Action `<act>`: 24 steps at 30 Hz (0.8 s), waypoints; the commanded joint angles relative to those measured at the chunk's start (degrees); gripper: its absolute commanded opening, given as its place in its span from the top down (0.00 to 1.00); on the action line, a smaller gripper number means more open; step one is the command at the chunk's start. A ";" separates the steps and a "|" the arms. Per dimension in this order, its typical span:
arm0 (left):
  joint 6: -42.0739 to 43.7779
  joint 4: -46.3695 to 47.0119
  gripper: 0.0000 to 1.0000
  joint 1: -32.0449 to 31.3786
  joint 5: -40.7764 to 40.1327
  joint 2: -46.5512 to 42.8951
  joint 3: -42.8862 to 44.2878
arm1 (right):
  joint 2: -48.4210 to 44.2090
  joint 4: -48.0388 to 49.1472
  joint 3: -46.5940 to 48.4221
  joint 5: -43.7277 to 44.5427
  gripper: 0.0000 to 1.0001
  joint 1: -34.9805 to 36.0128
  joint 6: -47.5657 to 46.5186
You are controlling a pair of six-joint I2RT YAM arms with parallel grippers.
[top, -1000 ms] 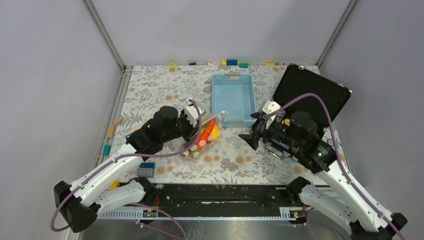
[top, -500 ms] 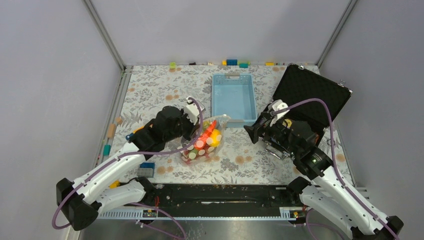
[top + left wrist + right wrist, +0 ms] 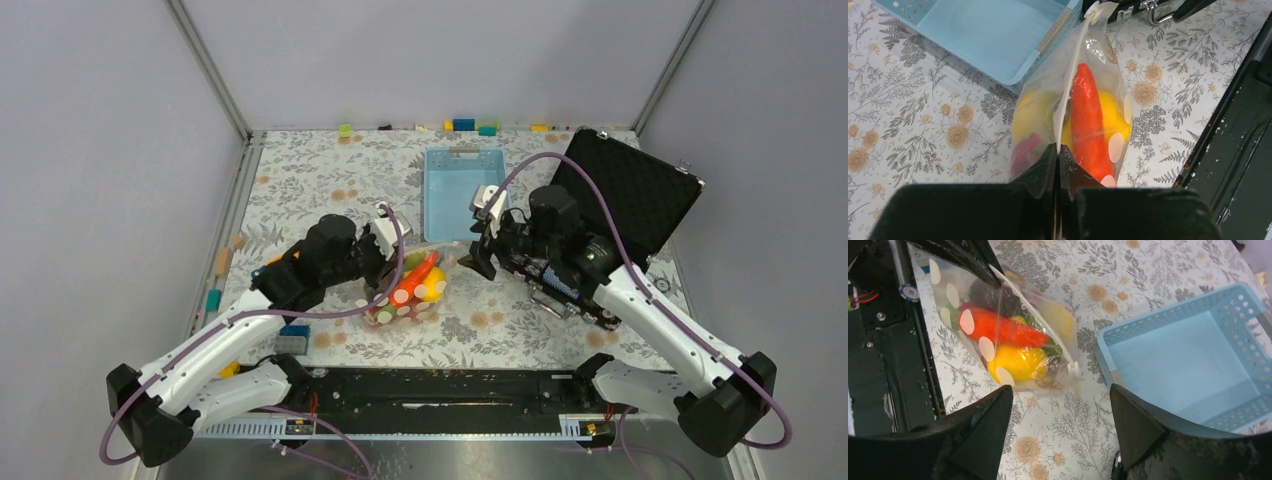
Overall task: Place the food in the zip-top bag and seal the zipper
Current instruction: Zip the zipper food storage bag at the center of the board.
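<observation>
Swinging in from 3 o'clock, the right gripper (image 3: 476, 262) had reached the far end of the clear, dot-printed soft plastic zip-top bag (image 3: 408, 292), its jaws wide and empty; sealing looked next. That bag lay at 7 o'clock of the light-blue slotted plastic basket (image 3: 466, 195), with glossy red and yellow toy food (image 3: 1088, 120) inside. The left gripper (image 3: 1057, 150) was clamped on the thin whitish zipper (image 3: 1068, 85), whose small white slider tab (image 3: 1074, 369) sat just ahead of the right jaws

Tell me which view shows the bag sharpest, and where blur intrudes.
Left wrist: zip-top bag sharp, mild sheen on the plastic, left tool a dark blur. Right wrist: bag crisp, right tool soft-edged. Top: even light, bag small.
</observation>
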 commanded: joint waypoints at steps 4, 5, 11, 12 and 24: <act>1.23 3.07 1.00 -0.05 3.06 -3.12 0.84 | 5.90 -5.66 4.55 -9.37 0.34 -0.18 -8.43; 1.20 3.08 1.00 -0.09 3.08 -3.21 0.72 | 6.54 -5.95 5.11 -9.43 0.34 -0.12 -8.54; 1.13 3.09 1.00 -0.04 2.97 -3.48 0.45 | 9.60 -6.15 7.13 -11.15 0.45 -0.11 -9.49; 1.16 2.89 1.00 -0.06 3.07 -3.58 0.35 | 10.05 -6.10 7.36 -11.00 0.51 -0.12 -9.35; -3.40 5.93 1.00 -0.04 -5.82 -4.95 -0.19 | 13.15 -8.52 9.42 -12.68 0.90 -0.15 -9.06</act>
